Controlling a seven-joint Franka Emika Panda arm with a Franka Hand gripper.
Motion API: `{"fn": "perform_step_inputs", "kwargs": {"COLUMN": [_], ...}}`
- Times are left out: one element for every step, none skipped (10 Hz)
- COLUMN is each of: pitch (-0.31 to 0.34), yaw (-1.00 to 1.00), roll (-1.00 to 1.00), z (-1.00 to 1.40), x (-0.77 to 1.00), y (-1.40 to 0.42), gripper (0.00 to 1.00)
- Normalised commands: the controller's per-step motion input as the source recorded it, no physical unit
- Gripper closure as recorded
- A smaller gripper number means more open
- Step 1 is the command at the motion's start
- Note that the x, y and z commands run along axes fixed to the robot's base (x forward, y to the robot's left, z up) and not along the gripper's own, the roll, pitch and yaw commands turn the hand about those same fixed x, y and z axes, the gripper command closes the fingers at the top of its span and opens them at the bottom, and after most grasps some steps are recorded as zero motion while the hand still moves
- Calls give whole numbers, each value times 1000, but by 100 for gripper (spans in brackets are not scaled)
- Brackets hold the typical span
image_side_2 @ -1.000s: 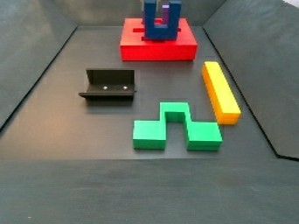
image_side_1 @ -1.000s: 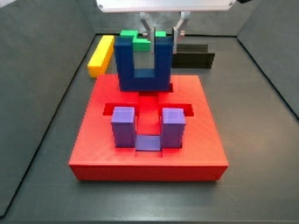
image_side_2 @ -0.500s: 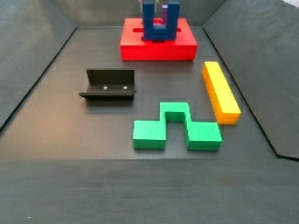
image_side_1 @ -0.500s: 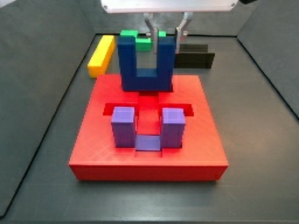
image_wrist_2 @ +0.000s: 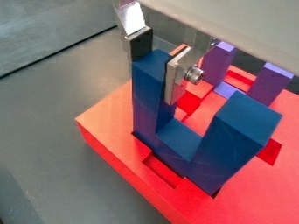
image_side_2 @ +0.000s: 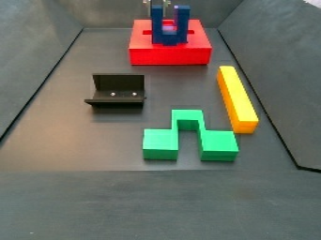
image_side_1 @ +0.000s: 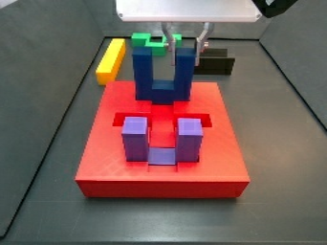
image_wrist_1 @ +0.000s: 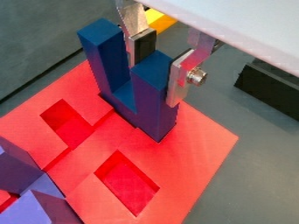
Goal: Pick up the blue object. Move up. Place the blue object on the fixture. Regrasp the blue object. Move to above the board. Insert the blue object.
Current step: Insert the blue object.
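The blue object [image_side_1: 163, 81] stands with its two legs pointing up, its base down in a recess at the far end of the red board [image_side_1: 160, 172]. It also shows in both wrist views [image_wrist_1: 146, 96] [image_wrist_2: 228, 131] and in a side view [image_side_2: 168, 28]. My gripper [image_side_1: 186, 43] hangs over it. It is shut on the top of one leg, with one finger between the legs and the silver plate on the outer face [image_wrist_1: 160, 77] [image_wrist_2: 156, 77]. The black fixture [image_side_2: 116, 91] stands empty on the floor, apart from the board [image_side_2: 170, 52].
A purple U-shaped piece [image_side_1: 163, 139] stands in the board's nearer recess, legs up. A green notched block [image_side_2: 189, 136] and a long yellow bar [image_side_2: 236, 97] lie on the dark floor. Open red recesses [image_wrist_1: 122, 179] lie beside the blue object. Dark walls ring the floor.
My gripper has moved down a little with the blue object, and its base now sits lower in the board's recess.
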Motion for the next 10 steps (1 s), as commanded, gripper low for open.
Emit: {"fn": "perform_step_inputs", "kwargs": {"pitch": [0,-40,-36,-50,-57,-83,-123,-29,-1,0], "yaw": [-129,-77,-49,-46,-60,-77,-83,-43,0,0], "roll": [93,100,140,147,157,159,183,63,13,0], "z": [-503,-726,-797,-803,-783,-760,-683,-189,0,0], "x": [74,94,117,149,203,174,20,-31,-40,0], "y": [0,11,0,0,0,0,-23,-57,-17,0], "gripper": [100,100,100,100,100,100,100,100,100,100]}}
